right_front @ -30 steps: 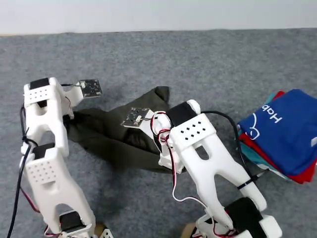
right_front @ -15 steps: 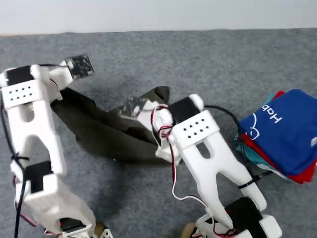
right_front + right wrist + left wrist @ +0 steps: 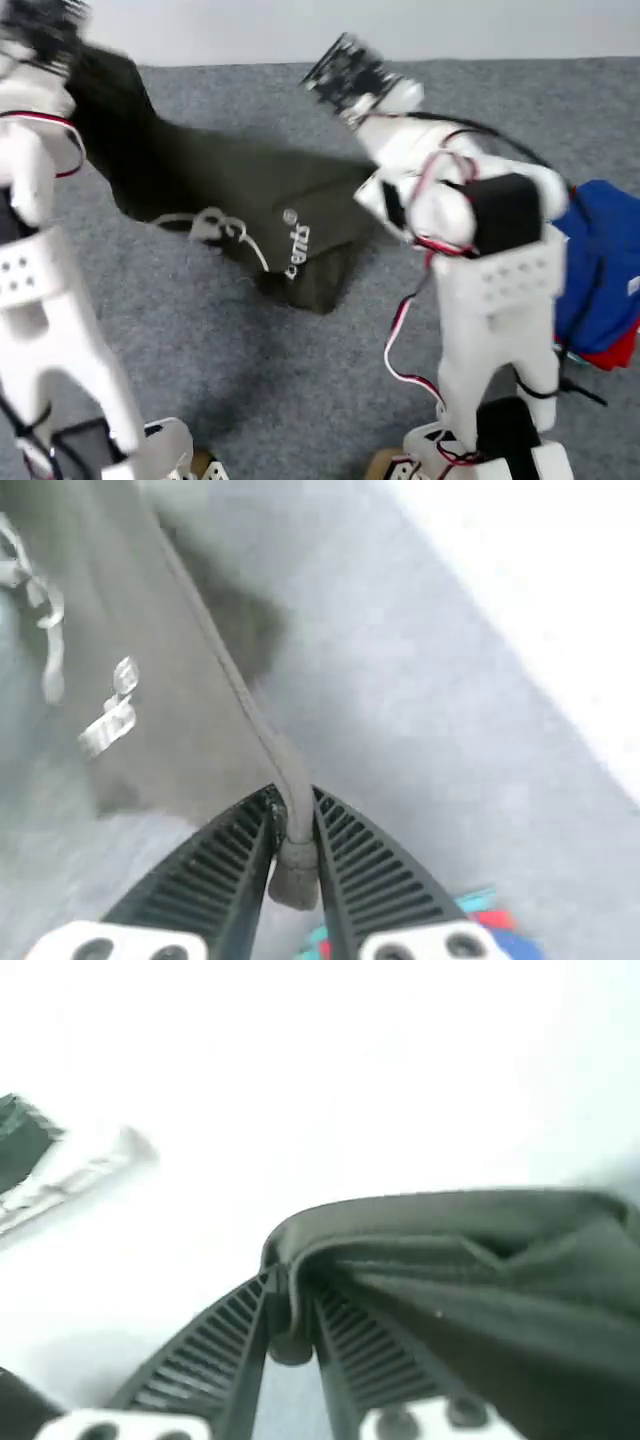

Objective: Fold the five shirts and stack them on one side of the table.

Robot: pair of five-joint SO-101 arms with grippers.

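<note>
A dark olive shirt (image 3: 230, 200) with white print hangs stretched between both raised arms above the grey table (image 3: 250, 390), its lower part drooping toward the cloth surface. My left gripper (image 3: 290, 1305) is shut on one edge of the shirt (image 3: 480, 1270), high at the far left. My right gripper (image 3: 292, 825) is shut on another edge, and the shirt (image 3: 90, 650) hangs down from it. In the high view the right arm (image 3: 480, 230) stands upright at centre right. A stack of folded shirts (image 3: 605, 270), blue on top, lies at the right edge.
Grey carpet-like cloth covers the table. A white wall (image 3: 500, 25) runs along the far edge. The arm bases (image 3: 480, 450) stand at the near edge. Open grey surface lies in front, under the hanging shirt.
Both arms have lifted the olive shirt off the table and pulled it apart; the left arm rose to the far left corner, the right arm swung upright. The shirt's printed side now faces the high view.
</note>
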